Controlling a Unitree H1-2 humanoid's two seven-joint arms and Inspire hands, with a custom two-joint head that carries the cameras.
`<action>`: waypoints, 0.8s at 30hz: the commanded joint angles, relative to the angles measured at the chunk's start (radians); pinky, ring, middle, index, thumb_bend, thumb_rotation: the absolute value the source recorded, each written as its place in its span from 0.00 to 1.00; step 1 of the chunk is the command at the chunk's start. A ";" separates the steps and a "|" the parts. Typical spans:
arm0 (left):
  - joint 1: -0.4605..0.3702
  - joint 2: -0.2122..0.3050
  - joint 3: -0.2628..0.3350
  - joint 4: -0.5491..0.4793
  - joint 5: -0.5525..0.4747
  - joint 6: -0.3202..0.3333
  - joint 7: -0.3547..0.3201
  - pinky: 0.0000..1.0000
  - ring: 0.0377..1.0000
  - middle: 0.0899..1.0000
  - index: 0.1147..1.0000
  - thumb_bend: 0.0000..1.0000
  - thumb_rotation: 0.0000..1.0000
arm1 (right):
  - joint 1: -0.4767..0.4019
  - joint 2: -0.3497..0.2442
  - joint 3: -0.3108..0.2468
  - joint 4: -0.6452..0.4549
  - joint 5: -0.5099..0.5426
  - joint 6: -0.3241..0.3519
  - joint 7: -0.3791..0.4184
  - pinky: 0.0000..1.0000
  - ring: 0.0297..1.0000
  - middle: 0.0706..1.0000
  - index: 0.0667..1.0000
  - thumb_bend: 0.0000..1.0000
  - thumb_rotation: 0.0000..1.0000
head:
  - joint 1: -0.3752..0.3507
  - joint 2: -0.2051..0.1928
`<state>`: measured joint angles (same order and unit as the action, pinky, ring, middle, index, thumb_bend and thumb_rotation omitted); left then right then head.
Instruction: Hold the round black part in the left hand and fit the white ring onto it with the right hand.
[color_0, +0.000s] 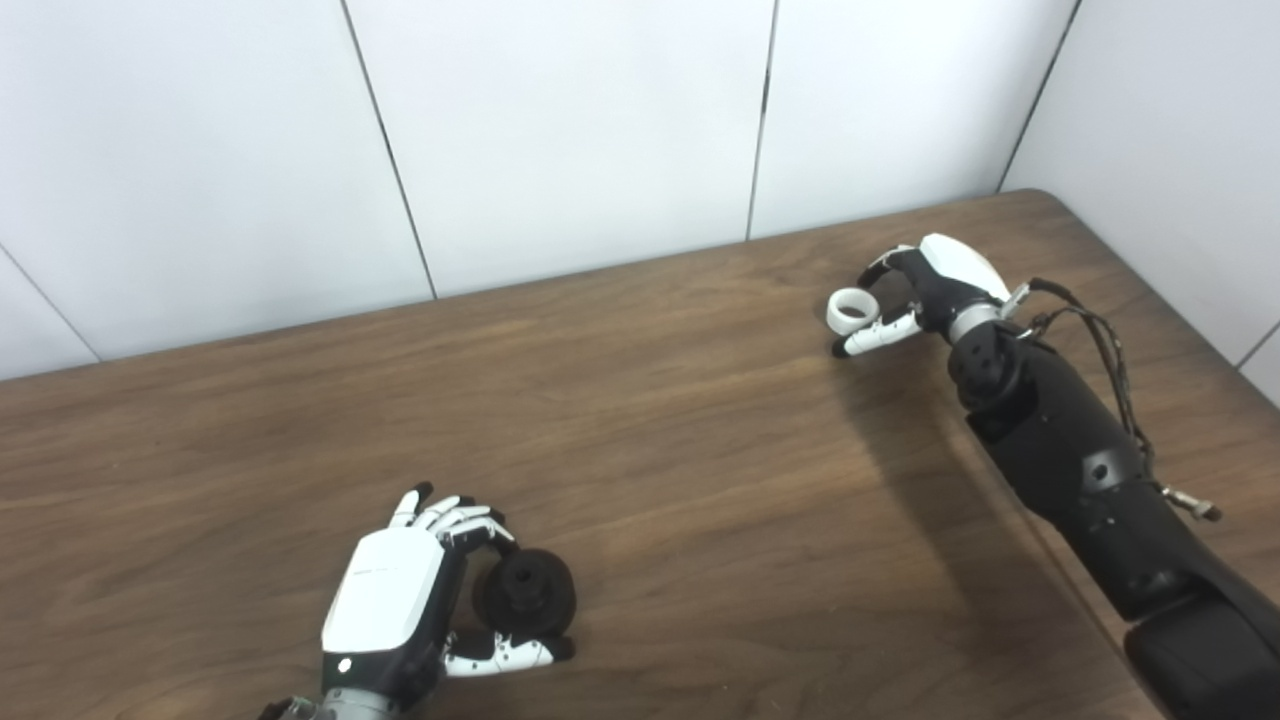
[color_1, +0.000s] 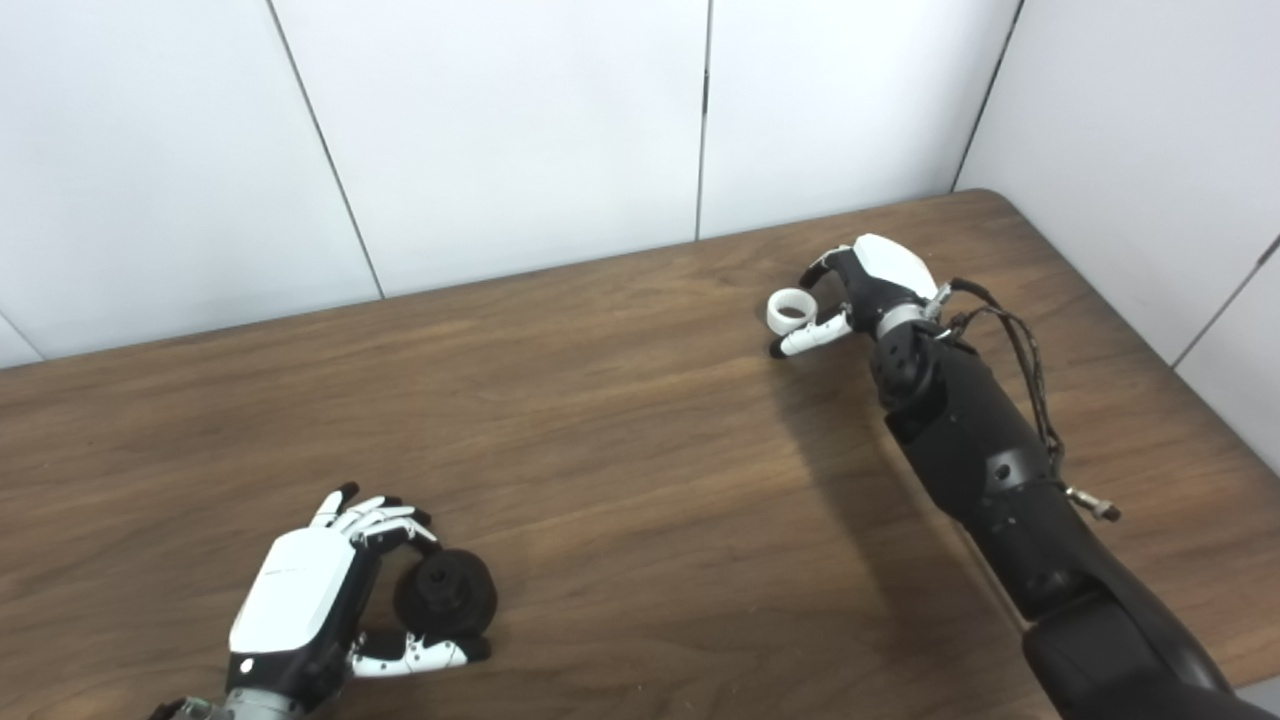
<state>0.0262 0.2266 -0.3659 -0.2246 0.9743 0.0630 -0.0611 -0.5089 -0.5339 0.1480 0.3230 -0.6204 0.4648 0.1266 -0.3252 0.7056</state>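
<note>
Apart: black part (color_0: 525, 592) hub up, white ring (color_0: 852, 310) flat.

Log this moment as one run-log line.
left hand: shut on round black part | right hand: at white ring, grip unclear | parts apart

My left hand (color_0: 400, 600) has a smooth white shell across its back with faint grey lettering, set on a black palm and wrist; a small pale dot sits on the black just under the shell. My fingers (color_0: 452, 518) are white segments with black joints and black tips, the thumb the same. My right hand (color_0: 925, 285) has the same rounded white cover and a silver band at the wrist. Behind it my right forearm (color_0: 1075, 470) is matte black and bulky, with round recessed fasteners, and a bundle of thin dark cables (color_0: 1110, 360) loops along its outer side to a small metal connector
</note>
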 joint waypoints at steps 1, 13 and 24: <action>0.010 0.011 -0.001 -0.012 0.016 0.009 -0.023 0.98 0.85 0.73 0.42 0.52 0.05 | -0.042 -0.023 -0.010 -0.021 -0.004 -0.003 -0.015 0.98 0.99 0.90 0.68 0.85 0.28 | 0.001 0.001; 0.009 0.006 -0.001 -0.021 0.016 0.018 -0.034 0.98 0.85 0.74 0.42 0.52 0.05 | -0.047 -0.004 -0.040 -0.004 0.031 0.001 -0.006 1.00 0.94 0.87 0.64 0.81 0.26 | 0.005 0.001; 0.009 0.000 -0.002 -0.018 0.021 0.019 -0.039 0.99 0.85 0.74 0.42 0.52 0.05 | -0.039 0.007 -0.061 0.009 0.070 -0.037 -0.061 0.99 0.90 0.78 0.48 0.58 0.14 | 0.008 0.005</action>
<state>0.0260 0.2197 -0.3663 -0.2364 0.9798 0.0711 -0.0830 -0.5126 -0.5065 0.1025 0.3352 -0.5506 0.4509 0.1008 -0.3160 0.7087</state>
